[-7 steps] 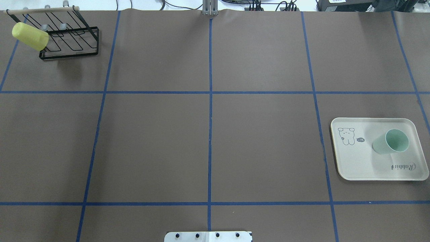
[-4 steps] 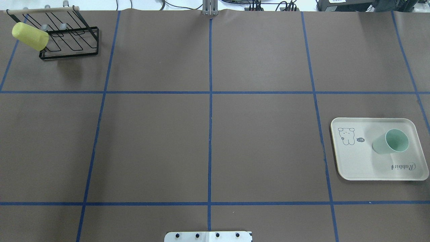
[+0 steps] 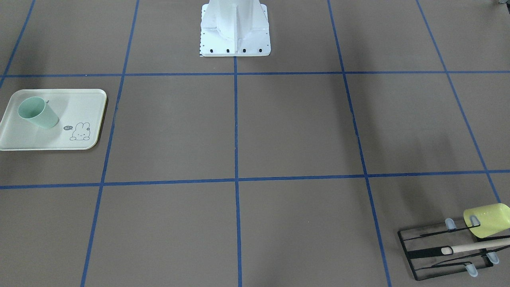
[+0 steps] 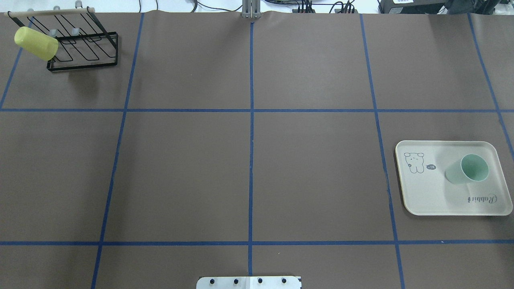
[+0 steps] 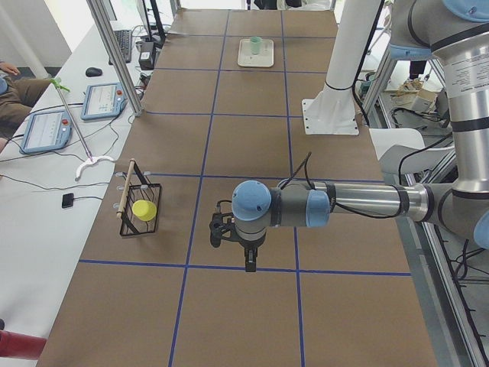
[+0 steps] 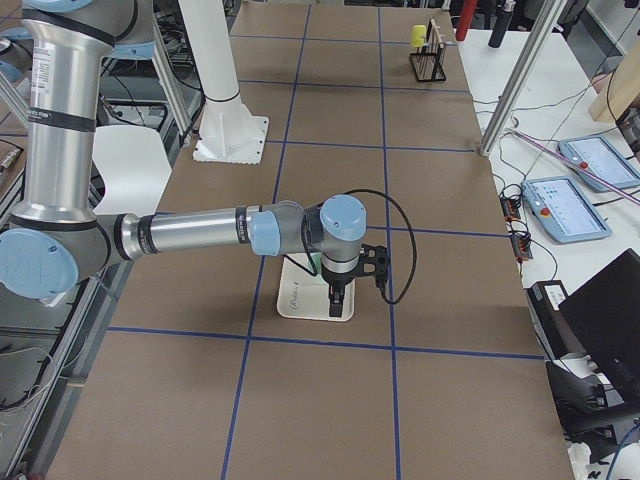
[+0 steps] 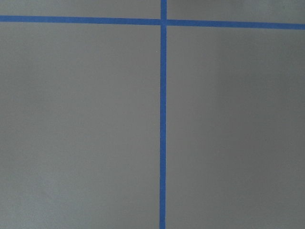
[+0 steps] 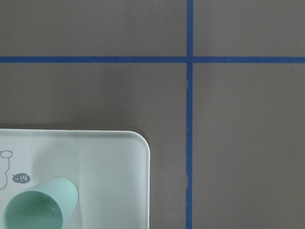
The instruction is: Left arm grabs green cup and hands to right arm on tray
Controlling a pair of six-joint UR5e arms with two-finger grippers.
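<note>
The green cup [image 4: 468,169] stands upright on the tray [image 4: 425,196], in the half away from the bunny drawing and near the "Rabbit" script, so the task looks finished or all but finished. The main danger I see is undoing that. The right gripper [image 6: 337,292] hangs above the tray's edge, apart from the cup. A careless drop or sideways sweep from there could clip the rim, and a light, handleless plastic cup would probably tip or skate across the smooth tray. The tray rests loose on the brown table [image 4: 249,160], so a nudge might also shift it. The left gripper [image 5: 249,260] hovers over the table's left part, well apart from the tray and nearer the rack [image 4: 86,60]. A second risk is that it takes the yellow-green cup [image 4: 36,43] hung there for the target. Both grippers show only in the 2 side views, so I cannot tell whether either is spread or pressed together, though neither appears to carry anything. As for containers, the tray holds just 1 thing, the green cup, whose inside looks empty in the right wrist view. The wire rack carries 1 cup, the yellow-green one, tilted on an end prong with its other prongs bare.
</note>
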